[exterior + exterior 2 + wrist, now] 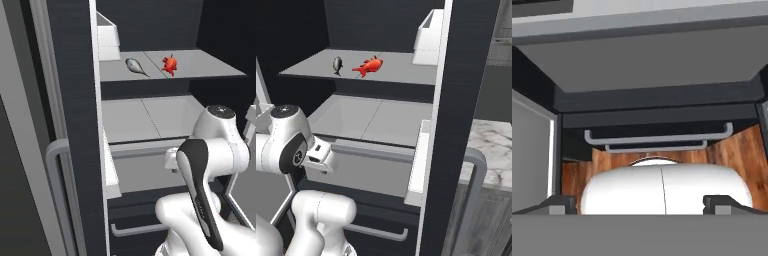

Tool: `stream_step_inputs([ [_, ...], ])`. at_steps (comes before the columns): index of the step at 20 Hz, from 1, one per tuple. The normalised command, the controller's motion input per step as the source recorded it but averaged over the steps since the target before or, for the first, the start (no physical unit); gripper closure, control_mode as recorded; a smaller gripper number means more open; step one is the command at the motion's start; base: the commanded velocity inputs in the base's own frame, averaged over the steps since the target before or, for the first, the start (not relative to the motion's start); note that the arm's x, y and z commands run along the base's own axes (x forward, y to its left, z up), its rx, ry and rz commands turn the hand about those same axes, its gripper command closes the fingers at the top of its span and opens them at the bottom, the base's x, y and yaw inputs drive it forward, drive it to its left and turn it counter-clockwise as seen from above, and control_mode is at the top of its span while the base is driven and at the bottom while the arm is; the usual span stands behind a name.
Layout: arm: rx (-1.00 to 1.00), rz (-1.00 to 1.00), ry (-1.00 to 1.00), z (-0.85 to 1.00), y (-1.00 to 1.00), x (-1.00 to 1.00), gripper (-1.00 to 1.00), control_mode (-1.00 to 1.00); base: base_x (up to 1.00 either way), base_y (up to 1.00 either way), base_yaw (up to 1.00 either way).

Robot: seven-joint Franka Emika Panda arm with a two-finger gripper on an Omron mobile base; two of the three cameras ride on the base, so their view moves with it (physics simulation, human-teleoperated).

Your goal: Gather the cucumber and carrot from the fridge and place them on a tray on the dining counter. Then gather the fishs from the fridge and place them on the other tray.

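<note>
The fridge (75, 100) (466, 75) stands open in front of me. On its upper grey shelf (210, 67) lie the two fishs: the red-orange one (170, 64) (370, 66) and, beside it, the slim silver-grey one (134, 65) (337, 65). My gripper (644, 205) is open with nothing between its fingertips (562, 204). It hangs low in front of the fridge's lower drawers, well below the fish shelf, and my white hand (172, 160) (318, 155) is level with the lower shelf's front edge. The cucumber, carrot and trays are out of view.
A bare lower shelf (145, 117) (371, 117) sits under the fish shelf. Two drawer handles (657, 137) run across below, above wooden floor (737, 150). A white door bin (107, 37) (428, 37) hangs on the open door. The marble dining counter (493, 150) lies to the right.
</note>
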Motion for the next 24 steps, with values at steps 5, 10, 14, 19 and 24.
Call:
stream_step_inputs([
  [5, -0.09, 0.02, -0.39, 0.96, -0.18, 0.0, -1.0, -1.0, 0.0, 0.0, 0.0],
  [10, -0.09, 0.03, -0.34, 0.99, -0.03, 0.0, -1.0, -1.0, 0.0, 0.0, 0.0],
  [14, -0.04, 0.01, -0.24, 0.96, -0.06, 0.03, -1.0, -1.0, 0.0, 0.0, 0.0],
  [19, 0.0, 0.0, -0.07, 0.89, -0.2, 0.45, -1.0, -1.0, 0.0, 0.0, 0.0],
  [24, 0.01, 0.0, 0.0, 0.69, -0.06, 0.85, -1.0, -1.0, 0.0, 0.0, 0.0],
])
